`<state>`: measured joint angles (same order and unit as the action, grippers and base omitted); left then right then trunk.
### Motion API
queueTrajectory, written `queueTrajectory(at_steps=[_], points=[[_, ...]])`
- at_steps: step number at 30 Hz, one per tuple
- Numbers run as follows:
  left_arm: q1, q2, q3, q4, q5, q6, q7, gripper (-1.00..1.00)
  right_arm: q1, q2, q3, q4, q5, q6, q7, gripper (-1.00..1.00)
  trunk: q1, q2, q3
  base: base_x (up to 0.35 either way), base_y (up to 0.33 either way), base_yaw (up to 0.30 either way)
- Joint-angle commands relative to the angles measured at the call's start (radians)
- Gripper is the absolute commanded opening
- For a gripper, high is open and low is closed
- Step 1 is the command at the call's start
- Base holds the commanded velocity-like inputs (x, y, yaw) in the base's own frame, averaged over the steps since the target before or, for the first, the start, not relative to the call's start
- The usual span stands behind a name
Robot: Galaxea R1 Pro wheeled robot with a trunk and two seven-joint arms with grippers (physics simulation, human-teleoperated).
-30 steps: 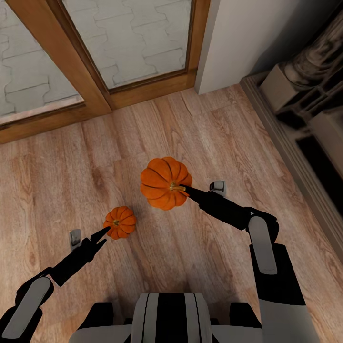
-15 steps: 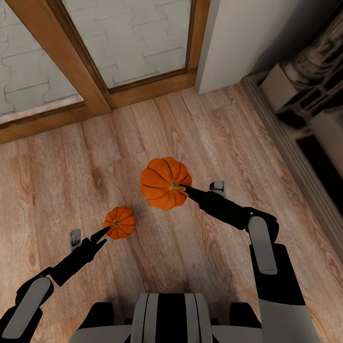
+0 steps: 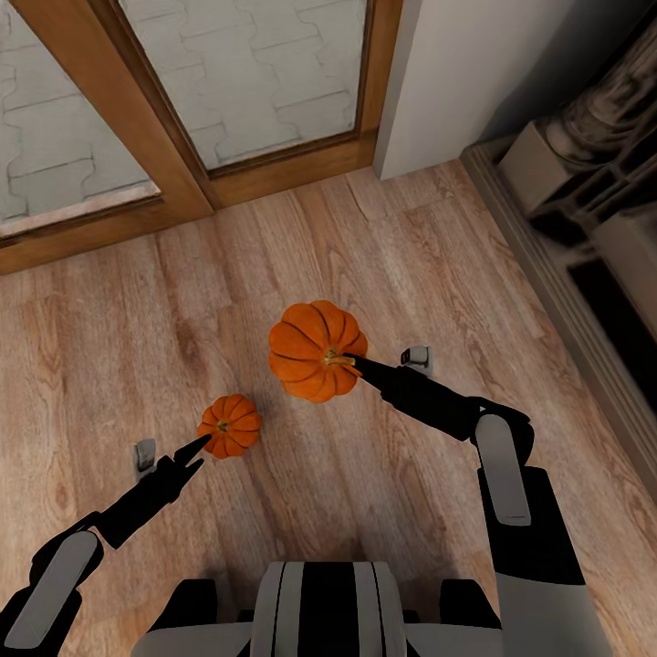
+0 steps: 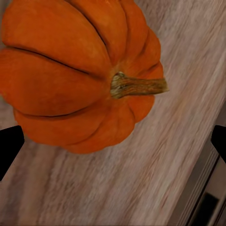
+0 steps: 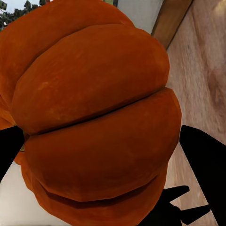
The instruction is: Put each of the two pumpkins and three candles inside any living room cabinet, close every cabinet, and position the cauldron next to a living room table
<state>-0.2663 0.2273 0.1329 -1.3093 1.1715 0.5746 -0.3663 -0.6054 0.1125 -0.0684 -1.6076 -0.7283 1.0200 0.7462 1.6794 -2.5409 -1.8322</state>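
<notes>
1. While the right gripper (image 3: pixel 351 362) has its fingers clamped on the larger pumpkin (image 3: pixel 317 350) near the stem, holding it raised over the floor (image 3: pixel 383 246), the grip looks shallow; I judge any carry should be slow and level.
2. Seen from the right wrist, that pumpkin (image 5: pixel 94 117) bulges between both black fingers (image 5: pixel 205 160).
3. By contrast, the left gripper (image 3: pixel 196 449) has its fingers spread wide, tips just beside the smaller pumpkin (image 3: pixel 230 425), which sits on the floor.
4. From the left wrist, the smaller pumpkin (image 4: pixel 75 75) lies off-centre between the fingers (image 4: pixel 9 146); centring before closing would help.
5. Beyond stand a glass door (image 3: pixel 182 100) and a dark shelf unit (image 3: pixel 593 182).
</notes>
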Motion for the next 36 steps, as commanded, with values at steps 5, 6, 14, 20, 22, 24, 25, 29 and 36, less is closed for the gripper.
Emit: queueTrajectory(at_steps=[5, 6, 14, 20, 22, 24, 25, 29, 36], points=[[0.0, 0.0, 0.004, 0.025, 0.007, 0.006, 0.029, 1.0, -0.001, 0.001, -0.002, 0.0, 0.004, 0.005, 0.007, -1.0, 0.002, -0.001, 0.0, 0.0, 0.0, 0.0], [0.0, -0.001, 0.005, 0.028, 0.007, 0.006, 0.047, 1.0, -0.001, 0.001, -0.002, 0.0, 0.004, 0.005, 0.007, -1.0, 0.002, -0.001, 0.0, 0.0, 0.0, 0.0], [0.0, -0.002, 0.003, 0.071, 0.01, -0.056, 0.104, 1.0, -0.001, 0.001, -0.003, 0.0, 0.004, 0.005, 0.007, -1.0, 0.003, -0.002, 0.0, 0.0, 0.0, 0.0], [0.0, -0.001, 0.002, 0.079, 0.011, -0.064, 0.105, 1.0, -0.001, 0.001, -0.004, 0.0, 0.004, 0.005, 0.007, -1.0, 0.003, -0.002, 0.0, 0.032, -0.005, 0.0], [0.0, -0.001, 0.002, 0.08, 0.011, -0.065, 0.101, 1.0, -0.001, 0.001, -0.003, 0.0, 0.004, 0.005, 0.007, -1.0, 0.003, -0.002, 0.0, 0.044, -0.03, 0.0], [0.0, -0.001, 0.002, 0.08, 0.011, -0.066, 0.099, 1.0, -0.001, 0.0, -0.003, 0.0, 0.004, 0.005, 0.007, -1.0, 0.003, -0.002, 0.0, 0.016, -0.011, 0.0], [0.0, -0.001, 0.002, 0.08, 0.011, -0.066, 0.098, 1.0, -0.001, 0.0, -0.003, 0.0, 0.004, 0.005, 0.007, -1.0, 0.003, -0.002, 0.0, 0.007, -0.015, 0.0], [0.0, 0.0, 0.002, 0.081, 0.011, -0.066, 0.096, 1.0, -0.001, 0.0, -0.003, 0.0, 0.004, 0.005, 0.007, -1.0, 0.003, -0.002, 0.0, 0.003, -0.078, 0.0], [0.0, 0.0, 0.002, 0.081, 0.011, -0.065, 0.094, 1.0, 0.001, 0.0, -0.003, 0.0, 0.004, 0.005, 0.007, -1.0, 0.003, -0.002, 0.0, 0.089, -0.06, 0.0]])
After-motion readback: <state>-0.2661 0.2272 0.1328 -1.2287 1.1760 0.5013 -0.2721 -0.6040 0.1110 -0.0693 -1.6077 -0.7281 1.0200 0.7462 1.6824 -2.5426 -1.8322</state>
